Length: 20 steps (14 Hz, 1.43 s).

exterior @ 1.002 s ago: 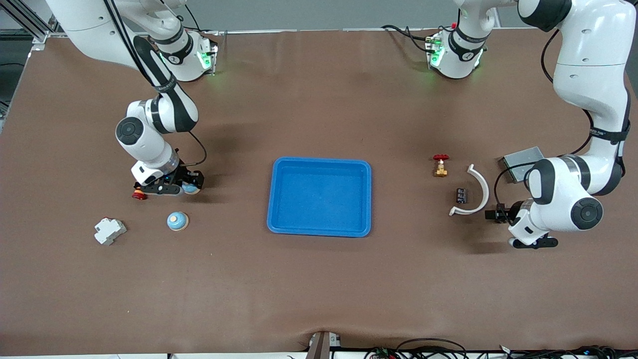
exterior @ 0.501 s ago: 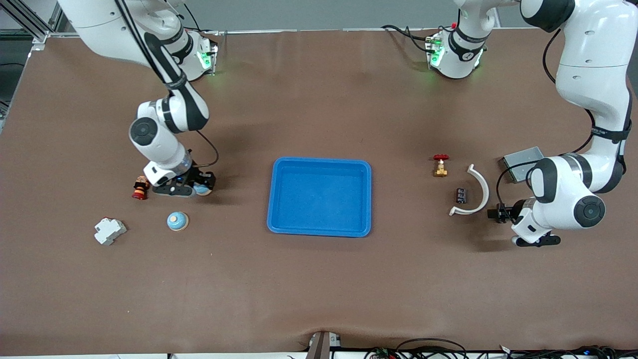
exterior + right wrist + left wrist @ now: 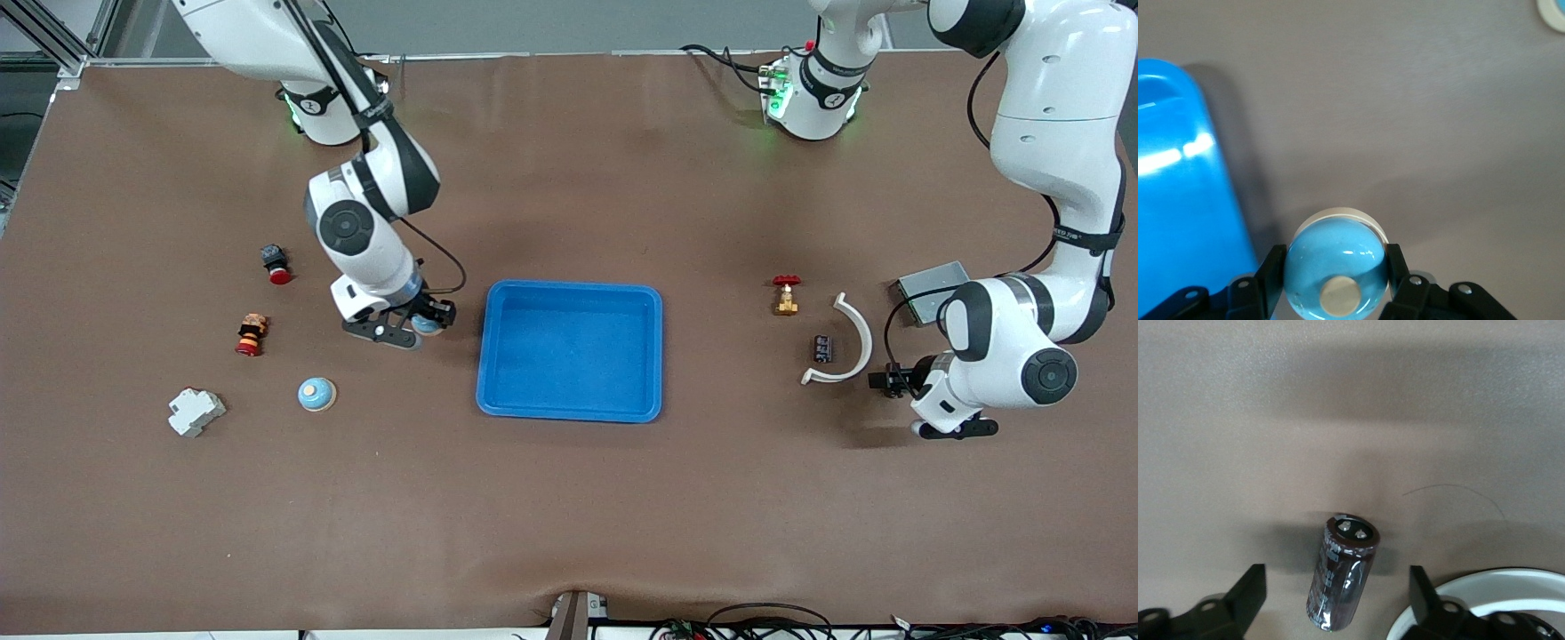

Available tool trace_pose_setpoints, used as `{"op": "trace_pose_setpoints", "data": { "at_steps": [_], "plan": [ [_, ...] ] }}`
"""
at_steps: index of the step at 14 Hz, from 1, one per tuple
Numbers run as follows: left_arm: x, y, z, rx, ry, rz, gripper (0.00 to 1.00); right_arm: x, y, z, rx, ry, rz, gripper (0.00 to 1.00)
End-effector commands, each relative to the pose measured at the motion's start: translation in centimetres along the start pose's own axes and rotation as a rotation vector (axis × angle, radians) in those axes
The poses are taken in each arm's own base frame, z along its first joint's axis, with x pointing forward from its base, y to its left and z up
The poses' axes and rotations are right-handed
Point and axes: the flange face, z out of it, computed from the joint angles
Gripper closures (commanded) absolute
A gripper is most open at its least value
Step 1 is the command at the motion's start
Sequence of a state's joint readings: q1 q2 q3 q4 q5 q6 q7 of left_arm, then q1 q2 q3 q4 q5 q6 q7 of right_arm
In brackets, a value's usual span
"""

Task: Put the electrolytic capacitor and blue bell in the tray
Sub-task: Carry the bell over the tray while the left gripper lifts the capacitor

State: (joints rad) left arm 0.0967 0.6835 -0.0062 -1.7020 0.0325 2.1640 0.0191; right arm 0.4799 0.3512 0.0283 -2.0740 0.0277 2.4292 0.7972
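Observation:
The blue bell (image 3: 428,324) (image 3: 1335,267), a glossy dome with a pale knob, is clamped in my right gripper (image 3: 420,326) (image 3: 1331,268), which is shut on it well above the table beside the tray's rim (image 3: 484,356) at the right arm's end. The bright-blue tray (image 3: 1178,167) holds nothing. The electrolytic capacitor (image 3: 823,348) (image 3: 1345,577), a dark cylinder, lies on its side on the table. My left gripper (image 3: 889,380) (image 3: 1337,593) hangs open near it, its fingers (image 3: 1248,593) spread on both sides and not touching it.
A white curved piece (image 3: 858,338) (image 3: 1485,583) lies beside the capacitor, with a red-handled valve (image 3: 786,295) and a grey box (image 3: 931,283) nearby. At the right arm's end are a second blue bell (image 3: 316,394), a white breaker (image 3: 196,412), a striped figure (image 3: 251,334) and a red button (image 3: 276,262).
My right arm has carried the blue bell from beside the striped figure over to the tray's edge, uncovering the red button. The left arm has hardly moved.

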Motion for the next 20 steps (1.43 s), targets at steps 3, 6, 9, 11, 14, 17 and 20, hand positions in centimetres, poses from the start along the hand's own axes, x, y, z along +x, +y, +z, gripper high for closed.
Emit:
{"op": "trace_pose_setpoints", "data": {
  "at_steps": [3,6,9,11,14,17,20],
  "plan": [
    [0.0,-0.2,-0.1,0.015,0.017,0.003,0.55,-0.3,-6.3,1.8,-0.013,0.013,0.096,1.00],
    [0.0,-0.1,-0.1,0.014,0.019,0.003,0.80,-1.5,-9.6,3.3,-0.025,0.032,0.151,1.00],
    [0.2,-0.2,-1.2,0.015,0.037,0.005,0.99,-2.8,-12.7,4.0,-0.099,0.048,0.190,1.00],
    [0.5,-0.2,-2.2,0.016,0.054,0.000,1.00,-3.2,-13.6,4.2,-0.105,0.054,0.210,1.00],
    [1.1,0.4,-5.9,0.019,0.065,0.006,1.00,-4.0,-14.1,5.0,-0.108,0.054,0.231,1.00],
    [1.5,1.1,-9.5,0.010,0.038,-0.025,1.00,-4.7,-14.4,5.8,-0.112,0.049,0.238,1.00],
    [1.3,3.7,-13.6,0.006,0.057,-0.114,1.00,-5.2,-15.5,6.3,-0.107,0.054,0.260,1.00]
  ]
}}
